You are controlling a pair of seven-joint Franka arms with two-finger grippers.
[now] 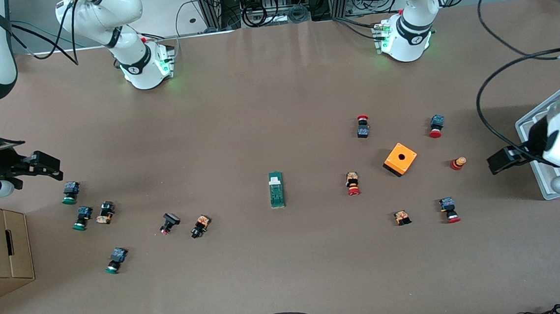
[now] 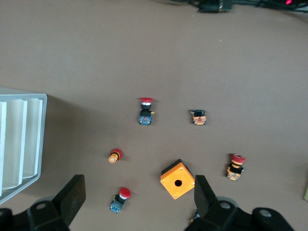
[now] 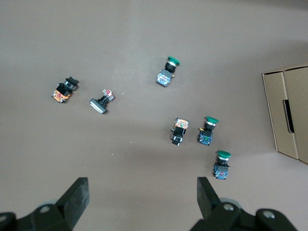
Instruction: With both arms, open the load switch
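The load switch (image 1: 276,189), a narrow green bar with a white end piece, lies flat in the middle of the table. No gripper touches it. My left gripper (image 1: 496,164) hangs open over the left arm's end of the table, next to the white tray (image 1: 528,125). In the left wrist view the left gripper (image 2: 139,199) holds nothing, with a red-capped button (image 2: 120,199) on the table below it. My right gripper (image 1: 50,168) hangs open over the right arm's end, above the green-capped buttons. Bare table shows between the right gripper's (image 3: 142,197) fingers.
An orange cube with a round hole (image 1: 400,159) and several red-capped buttons (image 1: 353,184) lie between the switch and the left gripper. Several green-capped buttons (image 1: 71,192) and other small parts (image 1: 200,226) lie toward the right arm's end. A cardboard box (image 1: 0,250) stands there.
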